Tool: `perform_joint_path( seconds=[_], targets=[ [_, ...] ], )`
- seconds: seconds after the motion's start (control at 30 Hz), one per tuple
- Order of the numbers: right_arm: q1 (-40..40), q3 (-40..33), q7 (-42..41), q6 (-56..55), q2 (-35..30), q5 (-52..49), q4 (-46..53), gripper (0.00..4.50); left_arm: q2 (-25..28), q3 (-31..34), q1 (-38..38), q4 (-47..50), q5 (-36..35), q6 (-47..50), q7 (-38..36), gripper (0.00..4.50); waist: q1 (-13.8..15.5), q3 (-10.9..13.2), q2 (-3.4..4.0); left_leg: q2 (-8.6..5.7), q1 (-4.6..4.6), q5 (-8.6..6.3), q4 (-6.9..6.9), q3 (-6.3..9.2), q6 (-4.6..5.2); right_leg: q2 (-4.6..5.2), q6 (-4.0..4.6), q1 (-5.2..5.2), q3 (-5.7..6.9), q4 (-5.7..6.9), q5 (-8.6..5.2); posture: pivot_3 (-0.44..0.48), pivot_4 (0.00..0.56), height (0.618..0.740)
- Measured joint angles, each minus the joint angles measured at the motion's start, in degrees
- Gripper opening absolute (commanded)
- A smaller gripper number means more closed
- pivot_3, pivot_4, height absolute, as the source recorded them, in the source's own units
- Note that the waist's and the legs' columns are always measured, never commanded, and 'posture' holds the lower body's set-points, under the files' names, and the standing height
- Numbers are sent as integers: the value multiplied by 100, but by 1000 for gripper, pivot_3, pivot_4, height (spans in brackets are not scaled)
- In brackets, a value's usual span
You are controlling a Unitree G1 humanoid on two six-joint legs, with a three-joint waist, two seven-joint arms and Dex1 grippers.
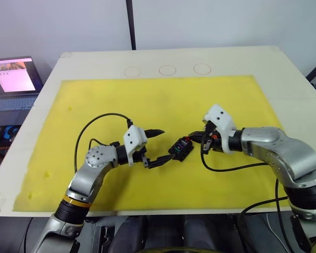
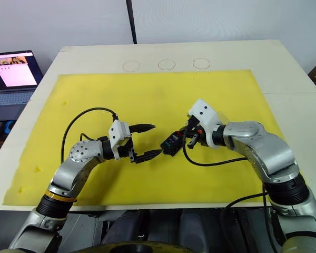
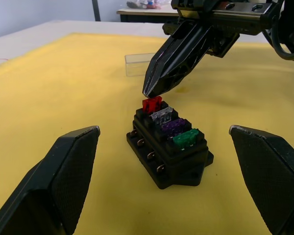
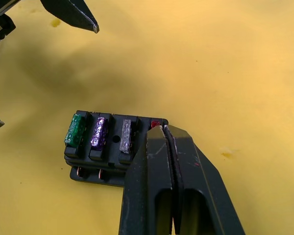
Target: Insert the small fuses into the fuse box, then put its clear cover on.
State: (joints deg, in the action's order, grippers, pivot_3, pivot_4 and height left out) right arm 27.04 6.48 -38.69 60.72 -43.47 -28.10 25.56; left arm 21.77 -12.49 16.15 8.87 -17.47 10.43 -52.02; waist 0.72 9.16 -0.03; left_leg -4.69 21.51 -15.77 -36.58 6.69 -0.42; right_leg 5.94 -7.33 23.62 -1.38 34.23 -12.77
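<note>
I see the fuse box [image 3: 167,154] sitting on the yellow foam mat [image 1: 163,100] near the middle of the table, between my two grippers. All four blade fuses stand in a single row of its slots: the green fuse [image 3: 186,139] at one end, then the purple fuse [image 3: 173,126], then the greyish fuse [image 3: 162,115], and the red fuse [image 3: 152,104] at the other end. The red one stands a little higher than its neighbours in the left wrist view.

My right gripper [image 3: 152,90] comes in from the right side with its two black fingers pressed flat together, nothing between them. Their joined tip rests right at the top of the red fuse; in the right wrist view the closed fingers [image 4: 162,161] cover most of that fuse, leaving only a sliver of red at the box's end.

My left gripper [image 1: 157,147] sits just left of the fuse box with its fingers spread wide and empty. The lower finger's tip [image 1: 166,158] reaches close to the box's near corner; I cannot tell if it touches. The upper finger [image 1: 154,133] points out over the mat, apart from the box.

The clear cover [image 3: 139,64] lies on the mat beyond the fuse box, well apart from it.

A laptop [image 1: 13,84] stands open off the table's left edge.
</note>
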Motion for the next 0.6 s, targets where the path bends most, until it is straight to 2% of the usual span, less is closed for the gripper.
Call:
perform_joint_path(
  seconds=[0.6],
  targets=[
    [-45, 466, -21, -415, -196, 567, 114, 21, 20, 0, -8, 1, 0, 3, 19, 4500, -2, -1, -1, 0, -6, 0, 0, 0, 0, 0, 0, -6, 0, 0, 0, 0, 150, 740]
  ],
)
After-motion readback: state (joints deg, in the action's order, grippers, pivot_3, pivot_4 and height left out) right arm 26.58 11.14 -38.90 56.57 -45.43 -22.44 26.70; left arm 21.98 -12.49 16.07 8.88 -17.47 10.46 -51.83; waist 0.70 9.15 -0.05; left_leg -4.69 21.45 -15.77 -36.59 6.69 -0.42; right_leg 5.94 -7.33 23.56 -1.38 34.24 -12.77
